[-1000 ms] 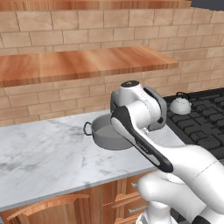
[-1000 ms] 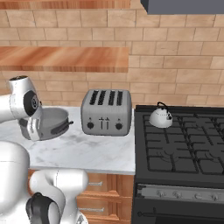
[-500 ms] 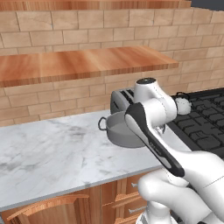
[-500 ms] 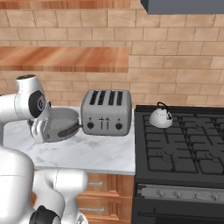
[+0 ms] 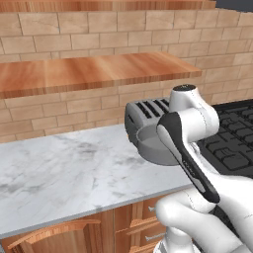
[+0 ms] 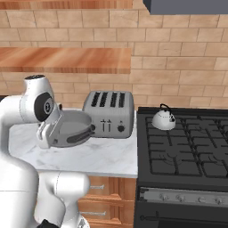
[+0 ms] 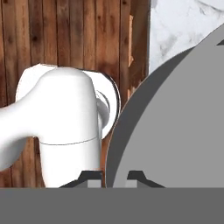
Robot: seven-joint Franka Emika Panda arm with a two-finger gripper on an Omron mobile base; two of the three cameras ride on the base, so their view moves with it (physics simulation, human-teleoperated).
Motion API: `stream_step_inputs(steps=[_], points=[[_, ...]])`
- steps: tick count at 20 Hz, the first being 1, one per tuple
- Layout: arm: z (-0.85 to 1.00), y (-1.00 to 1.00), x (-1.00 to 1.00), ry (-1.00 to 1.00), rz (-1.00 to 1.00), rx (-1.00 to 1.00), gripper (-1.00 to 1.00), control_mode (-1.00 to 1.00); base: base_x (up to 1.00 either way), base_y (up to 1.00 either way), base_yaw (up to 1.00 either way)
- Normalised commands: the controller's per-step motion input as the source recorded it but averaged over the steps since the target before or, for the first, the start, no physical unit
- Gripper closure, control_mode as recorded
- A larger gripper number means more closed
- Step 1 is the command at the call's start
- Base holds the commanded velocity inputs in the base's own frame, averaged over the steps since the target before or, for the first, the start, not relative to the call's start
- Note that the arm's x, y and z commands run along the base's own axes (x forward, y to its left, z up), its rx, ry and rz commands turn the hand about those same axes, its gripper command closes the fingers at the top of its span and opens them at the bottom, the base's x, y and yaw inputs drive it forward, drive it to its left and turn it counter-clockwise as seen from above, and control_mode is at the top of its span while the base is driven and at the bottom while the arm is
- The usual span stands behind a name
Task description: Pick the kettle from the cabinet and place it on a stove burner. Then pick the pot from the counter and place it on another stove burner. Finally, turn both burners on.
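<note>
My gripper is clamped on the rim of the pot, which rides clear of the counter. Since a second ago the pot has travelled from the left of the right base view toward centre, now just beside the toaster. The kettle already sits on a rear stove burner at centre right. Judgement: carry under way; a free burner remains the target.

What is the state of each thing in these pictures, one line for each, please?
pot: lifted off the counter, tilted, rim held in the claw.
claw: shut on the pot's rim.
kettle: upright on a back stove burner.
toaster: standing on the counter, slots empty.
stove burners: no flame visible.
</note>
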Motion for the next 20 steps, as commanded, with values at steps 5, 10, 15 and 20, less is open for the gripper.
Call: stream_step_inputs(steps=[5,10,15,20], points=[[0.1,-0.37,-0.18,0.0,-0.13,0.0,1.0,-1.0,0.0,0.0,0.0],[0.08,-0.38,-0.16,0.0,-0.13,0.0,1.0,-1.0,0.0,0.0,0.0],[0.06,-0.36,-0.14,0.0,-0.13,0.0,1.0,-1.0,0.0,0.0,0.0],[0.03,-0.36,-0.07,0.0,-0.13,0.0,1.0,-1.0,0.0,0.0,0.0]])
